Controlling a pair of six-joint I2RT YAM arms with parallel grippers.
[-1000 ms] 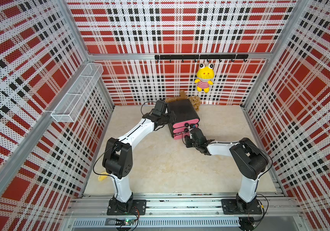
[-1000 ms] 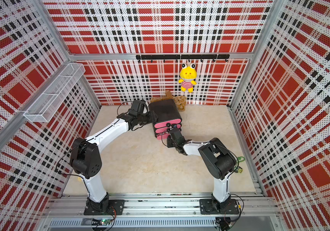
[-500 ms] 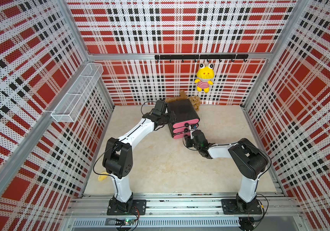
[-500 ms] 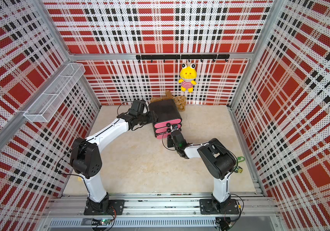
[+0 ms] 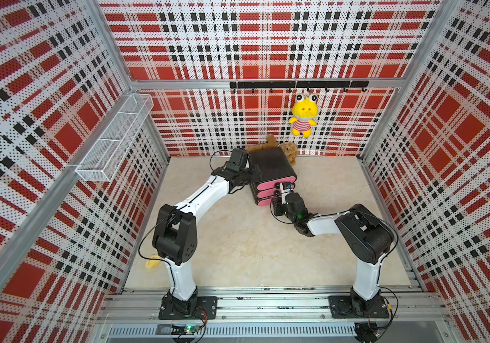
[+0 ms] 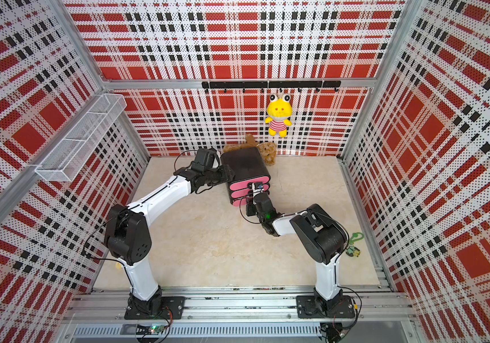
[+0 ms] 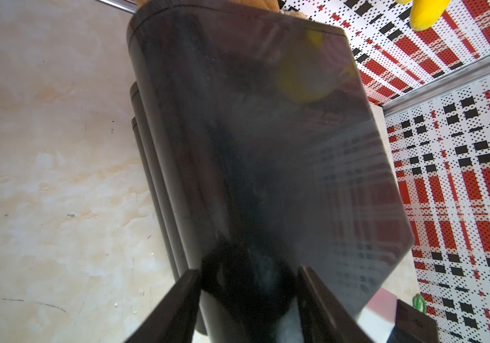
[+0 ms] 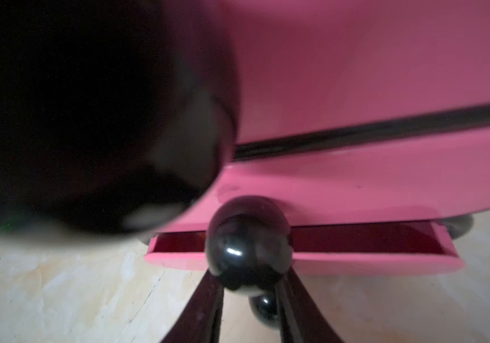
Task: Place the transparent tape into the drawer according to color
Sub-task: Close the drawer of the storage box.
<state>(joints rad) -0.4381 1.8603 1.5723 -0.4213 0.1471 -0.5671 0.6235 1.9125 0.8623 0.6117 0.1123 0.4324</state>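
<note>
Pink-fronted glossy black cabinet (image 5: 270, 169) clamped by left pincer (image 7: 248, 270), middle drawer's (image 8: 356, 262) round black knob (image 8: 248, 246) pinched by right pincer (image 8: 249, 277)

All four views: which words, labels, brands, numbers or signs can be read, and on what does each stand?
None can be read in any view.
White and blue label on the right arm's wrist, at the drawer cabinet: too small to read.
</note>
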